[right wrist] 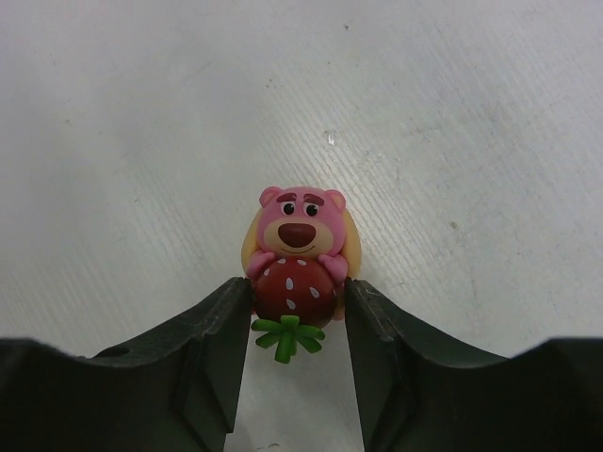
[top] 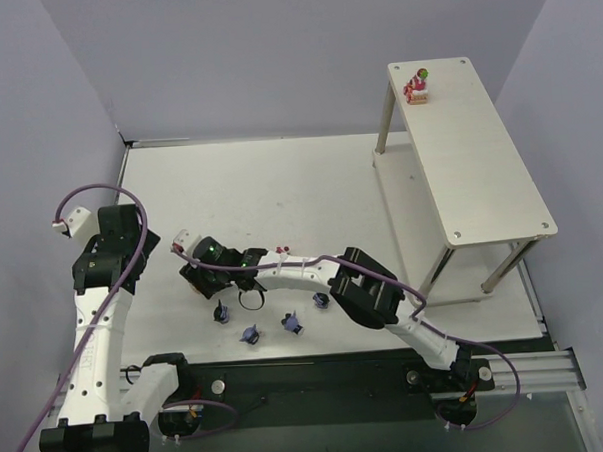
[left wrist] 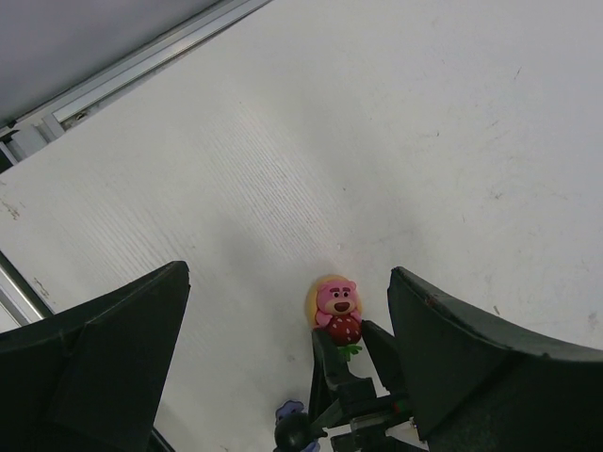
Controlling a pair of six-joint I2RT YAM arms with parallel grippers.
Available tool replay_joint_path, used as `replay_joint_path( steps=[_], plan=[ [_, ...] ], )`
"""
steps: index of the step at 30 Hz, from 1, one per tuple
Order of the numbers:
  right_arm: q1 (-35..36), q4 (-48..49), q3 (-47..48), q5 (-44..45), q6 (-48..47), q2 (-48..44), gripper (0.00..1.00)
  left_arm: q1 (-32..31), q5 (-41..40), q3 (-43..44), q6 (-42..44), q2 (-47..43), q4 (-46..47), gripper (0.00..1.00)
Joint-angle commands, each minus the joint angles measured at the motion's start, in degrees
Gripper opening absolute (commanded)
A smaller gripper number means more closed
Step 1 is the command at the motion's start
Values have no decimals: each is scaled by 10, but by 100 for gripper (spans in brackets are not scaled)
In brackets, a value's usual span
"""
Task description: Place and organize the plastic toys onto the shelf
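Here, the right claw (right wrist: 294,299) pinches the pink bear toy (right wrist: 300,235) by its strawberry, low in the centre of the wrist view, on the white tabletop (right wrist: 141,141). The left claw (left wrist: 287,273) hangs spread wide. Four dark toys (top: 249,334) lie lower centre; one bright toy (top: 415,85) stands on the shelf (top: 479,168), upper right.

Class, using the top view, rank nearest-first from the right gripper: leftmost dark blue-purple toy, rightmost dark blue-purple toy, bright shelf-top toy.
1. Leftmost dark blue-purple toy, beside the right gripper.
2. Rightmost dark blue-purple toy, farther right.
3. Bright toy, far on the shelf.
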Motion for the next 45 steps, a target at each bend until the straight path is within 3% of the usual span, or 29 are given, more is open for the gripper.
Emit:
replay_joint_path(
  steps=[1, 2, 3, 5, 6, 14, 20, 25, 30, 37, 45],
  plan=[
    [4, -1, 13, 20, -4, -4, 36, -2, 8, -5, 8, -4, 16, 97],
    [5, 1, 14, 24, -6, -4, 31, -2, 10, -5, 9, -4, 17, 97],
    [6, 1, 16, 27, -9, -3, 17, -2, 12, -6, 9, -4, 19, 97],
    [7, -2, 20, 31, -10, -3, 1, -2, 14, -6, 11, -3, 20, 97],
    [7, -3, 20, 33, -12, -3, 0, -2, 17, -7, 13, -3, 23, 97],
    [-3, 9, -20, 60, 5, -81, 0, -2, 27, -5, 19, -2, 33, 97],
    [-35, -41, -11, 83, 9, -169, 0, -2, 38, 8, 23, 0, 45, 97],
    [-85, -121, -6, 103, 24, -259, 0, -12, 68, 12, 54, -1, 72, 97],
    [-126, -230, 44, 166, 17, -348, 0, -31, 174, -13, 109, 0, 136, 97],
    [-209, -393, 118, 257, 19, -433, 0, -60, 263, -33, 135, 24, 205, 96],
    [-312, -492, 126, 319, 3, -495, 0, -82, 281, -25, 143, 65, 230, 93]
  ],
)
